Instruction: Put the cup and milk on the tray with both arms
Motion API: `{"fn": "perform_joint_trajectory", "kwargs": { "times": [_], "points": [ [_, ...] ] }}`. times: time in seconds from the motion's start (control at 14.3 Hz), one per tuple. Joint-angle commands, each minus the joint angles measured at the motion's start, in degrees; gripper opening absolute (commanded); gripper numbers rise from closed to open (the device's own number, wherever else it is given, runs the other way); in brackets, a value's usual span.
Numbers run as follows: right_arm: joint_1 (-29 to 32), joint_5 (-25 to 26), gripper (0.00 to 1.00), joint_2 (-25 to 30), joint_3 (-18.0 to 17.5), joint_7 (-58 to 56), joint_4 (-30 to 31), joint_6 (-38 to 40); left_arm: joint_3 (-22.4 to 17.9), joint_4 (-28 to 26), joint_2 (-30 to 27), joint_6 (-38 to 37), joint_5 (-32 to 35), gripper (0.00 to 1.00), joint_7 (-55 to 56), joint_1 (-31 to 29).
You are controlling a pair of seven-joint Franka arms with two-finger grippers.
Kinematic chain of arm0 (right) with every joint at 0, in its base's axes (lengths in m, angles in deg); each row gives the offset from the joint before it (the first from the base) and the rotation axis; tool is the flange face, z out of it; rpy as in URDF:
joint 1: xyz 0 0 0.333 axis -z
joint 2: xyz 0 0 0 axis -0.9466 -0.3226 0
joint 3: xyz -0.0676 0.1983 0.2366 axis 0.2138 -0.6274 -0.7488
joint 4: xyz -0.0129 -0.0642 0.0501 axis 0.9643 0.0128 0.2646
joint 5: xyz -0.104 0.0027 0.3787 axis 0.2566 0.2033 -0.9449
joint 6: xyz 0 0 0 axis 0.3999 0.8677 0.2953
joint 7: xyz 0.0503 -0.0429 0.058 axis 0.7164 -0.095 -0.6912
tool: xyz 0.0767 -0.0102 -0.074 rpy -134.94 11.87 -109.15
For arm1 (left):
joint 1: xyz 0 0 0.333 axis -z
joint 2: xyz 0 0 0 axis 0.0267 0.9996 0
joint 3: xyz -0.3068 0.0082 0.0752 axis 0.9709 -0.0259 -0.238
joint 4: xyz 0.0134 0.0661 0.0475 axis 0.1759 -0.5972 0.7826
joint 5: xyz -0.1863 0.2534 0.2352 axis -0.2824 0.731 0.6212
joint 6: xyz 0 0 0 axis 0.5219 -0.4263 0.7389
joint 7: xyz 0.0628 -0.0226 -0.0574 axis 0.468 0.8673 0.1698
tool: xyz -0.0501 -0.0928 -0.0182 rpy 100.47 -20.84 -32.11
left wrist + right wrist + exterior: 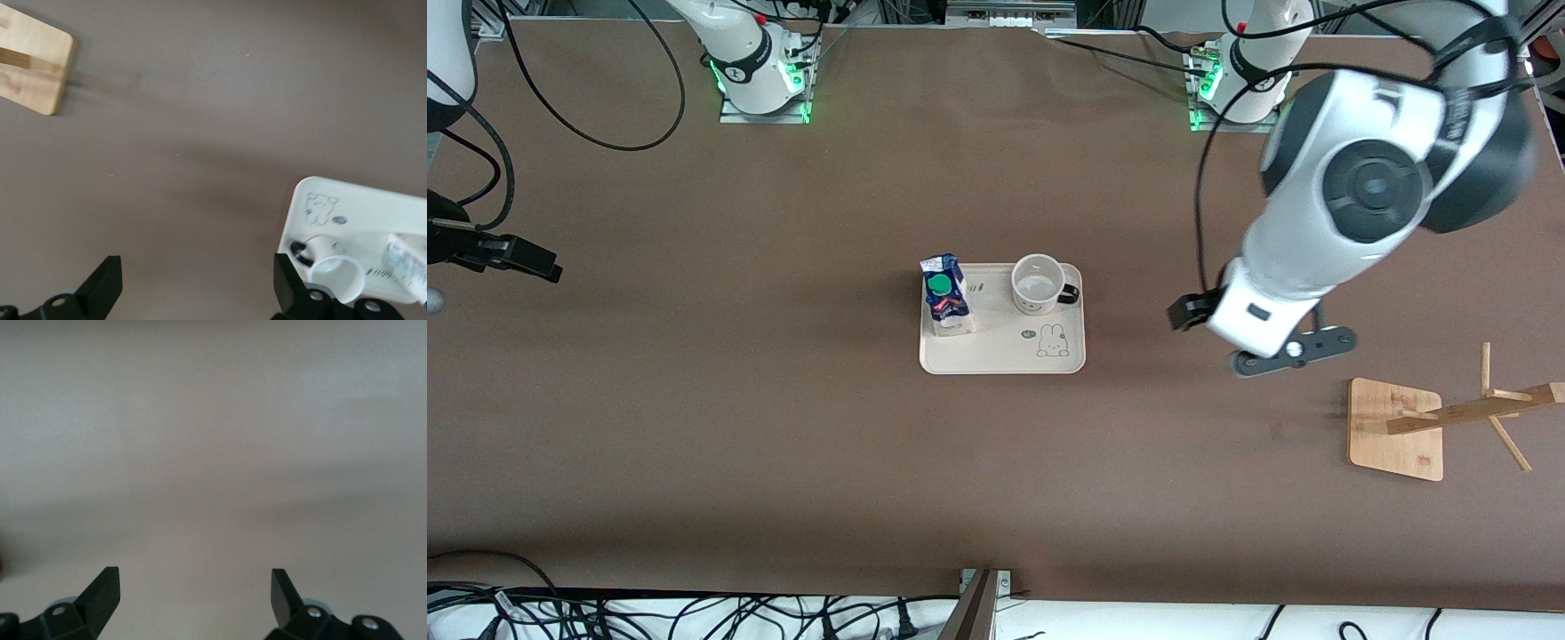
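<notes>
Evidently, progress: both items sit on the tray; by the look of it the placing is done, only pulling the arms clear may be left
Cup: the cup stands upright on the tray, toward the left arm's end, handle pointing that way, nothing gripping it
Milk: the milk stands upright on the tray toward the right arm's end, beside the cup and apart from it, green cap up
Tray: lies mid-table, bunny drawing on the bare part nearer the front camera than the cup
Left arm: elbow high, wrist bent down; the left gripper hangs over bare table between the tray and the bamboo rack, clear of the cup
Left fingers: spread wide, nothing between them
Right arm: waiting at its own end of the table, the right gripper over bare table, well apart from the tray
Right fingers: spread wide, empty
</notes>
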Motion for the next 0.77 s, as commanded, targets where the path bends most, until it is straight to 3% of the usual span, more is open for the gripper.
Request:
{"fn": "perform_joint_trajectory", "kwargs": {
  "times": [0.0, 0.14, 0.42, 0.7],
  "points": [
    [-0.1, -0.03, 1.0, 2.53, -0.04, -0.27, -0.44, 1.61, -0.44, -5.38, -6.41, -2.31, 1.35, 1.0, -10.4, -1.77],
    [-0.1, -0.12, 1.0, 3.06, -0.04, 0.16, -0.62, 4.5, -0.01, -11.09, -11.69, -1.88, 0.57, 1.0, -19.01, -7.63],
    [0.34, -1.6, 1.0, 2.54, 0.84, -0.37, -2.63, 4.16, 0.0, -30.34, -26.01, 9.97, 1.26, 1.0, -32.3, -11.79],
    [0.17, -2.67, 1.0, 2.8, 0.58, -0.72, -3.17, 5.03, 0.08, -30.98, -26.74, 11.57, 7.32, 1.0, -32.87, -12.42]
  ]
}}
